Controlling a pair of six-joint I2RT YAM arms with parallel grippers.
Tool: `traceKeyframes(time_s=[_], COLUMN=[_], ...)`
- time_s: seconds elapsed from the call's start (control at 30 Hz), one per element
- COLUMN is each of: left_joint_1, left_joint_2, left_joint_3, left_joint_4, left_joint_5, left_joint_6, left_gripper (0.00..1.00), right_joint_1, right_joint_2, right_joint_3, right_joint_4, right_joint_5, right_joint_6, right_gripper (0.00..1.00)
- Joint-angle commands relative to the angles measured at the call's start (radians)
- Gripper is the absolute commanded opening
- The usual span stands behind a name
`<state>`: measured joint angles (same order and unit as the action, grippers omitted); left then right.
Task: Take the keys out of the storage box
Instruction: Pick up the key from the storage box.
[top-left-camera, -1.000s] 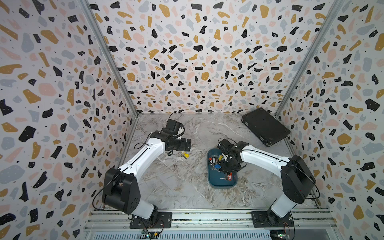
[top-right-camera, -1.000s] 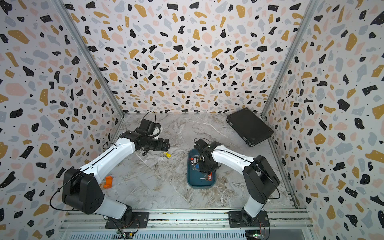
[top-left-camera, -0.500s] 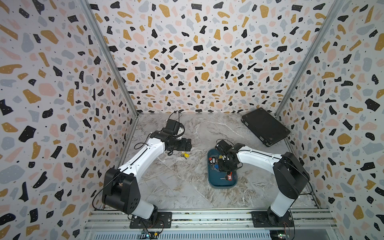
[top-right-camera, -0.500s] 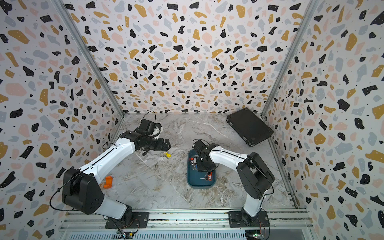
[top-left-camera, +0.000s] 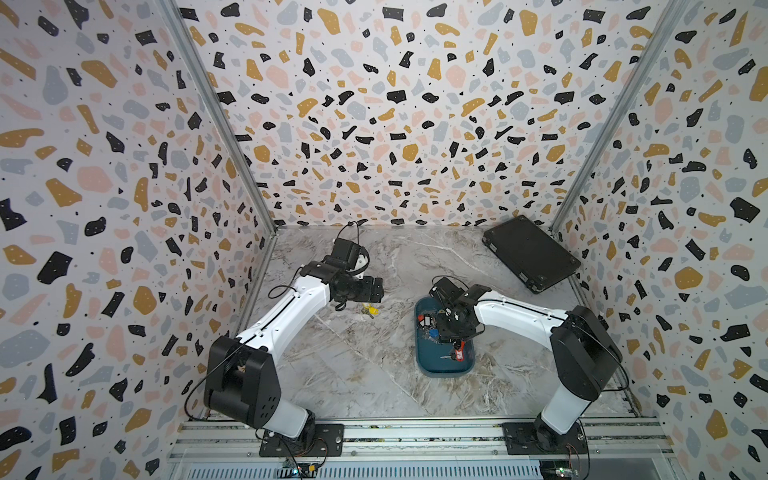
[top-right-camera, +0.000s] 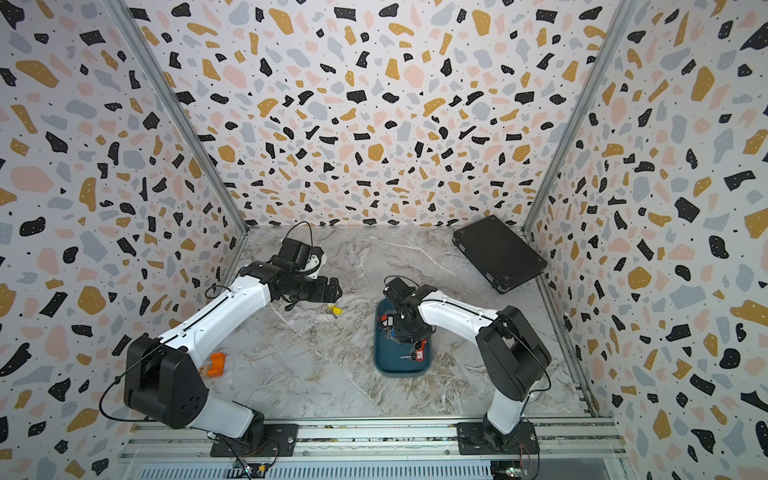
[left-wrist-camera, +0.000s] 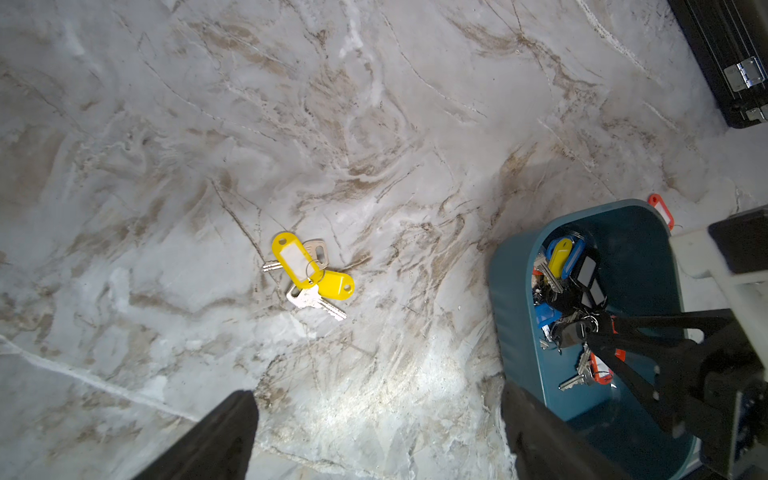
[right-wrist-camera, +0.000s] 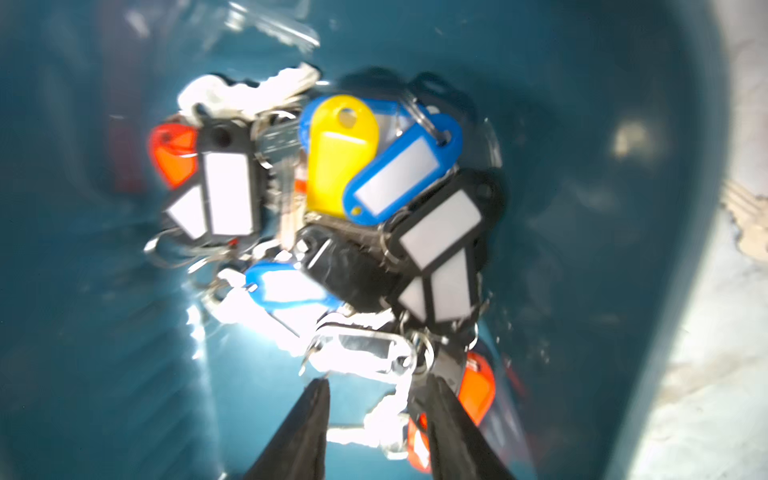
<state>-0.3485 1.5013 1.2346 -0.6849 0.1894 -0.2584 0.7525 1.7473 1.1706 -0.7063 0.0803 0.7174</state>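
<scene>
A grey-and-tan marbled tabletop (top-left-camera: 353, 374) sits inside a booth of three terrazzo-patterned walls (top-left-camera: 374, 124), speckled black, ochre, pink and grey. A metal rail (top-left-camera: 415, 434) along the front edge carries both arm bases. A flat black case (top-left-camera: 530, 253) lies in the far right corner, close to the side wall. In a top view, a small orange block (top-right-camera: 217, 363) rests beside the left arm's base.

The middle and front of the table are bare, leaving wide room around the storage box (top-left-camera: 420, 357). The box stands right of centre, well apart from every wall. Its long axis runs from the front rail towards the back wall.

Most of the keys (right-wrist-camera: 353, 199) are heaped in the far half of the box, a tangle of yellow, blue, black, red and white tags pointing every way. One red-tagged key (top-left-camera: 457, 354) lies apart in the near half, its shaft pointing towards the left arm's side.

The right gripper (right-wrist-camera: 376, 382) reaches down into the heap with its jaws partly apart. Whether they pinch anything cannot be told from the blurred wrist view.

The left gripper (left-wrist-camera: 378, 392) hangs spread wide and empty over bare marble. Near it, outside the box, lies a yellow-tagged pair of keys (left-wrist-camera: 309, 274), tags crossed.
</scene>
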Motion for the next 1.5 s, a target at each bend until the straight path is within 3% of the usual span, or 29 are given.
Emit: traceKeyframes(time_s=[0.0, 0.27, 0.5, 0.97, 1.47], left_joint_1=[-0.001, -0.001, -0.002, -0.002, -0.001], left_joint_2=[-0.016, -0.011, -0.009, -0.009, -0.004], left_joint_3=[-0.008, -0.007, -0.007, -0.006, -0.004], left_joint_4=[0.022, 0.020, 0.022, 0.022, 0.019], left_joint_5=[0.013, 0.023, 0.025, 0.030, 0.041], left_joint_6=[-0.004, -0.003, -0.003, -0.001, 0.001], left_gripper=[0.95, 0.95, 0.95, 0.94, 0.93], right_joint_1=[0.004, 0.004, 0.004, 0.004, -0.001], right_joint_2=[0.029, 0.070, 0.038, -0.152, -0.154], right_joint_3=[0.035, 0.055, 0.039, 0.014, 0.056], right_joint_4=[-0.044, -0.063, -0.047, -0.086, -0.061], right_joint_5=[0.047, 0.101, 0.090, 0.037, -0.096], right_joint_6=[-0.046, -0.076, -0.073, -0.053, -0.061], right_gripper=[0.41, 0.33, 0.00, 0.00, 0.00])
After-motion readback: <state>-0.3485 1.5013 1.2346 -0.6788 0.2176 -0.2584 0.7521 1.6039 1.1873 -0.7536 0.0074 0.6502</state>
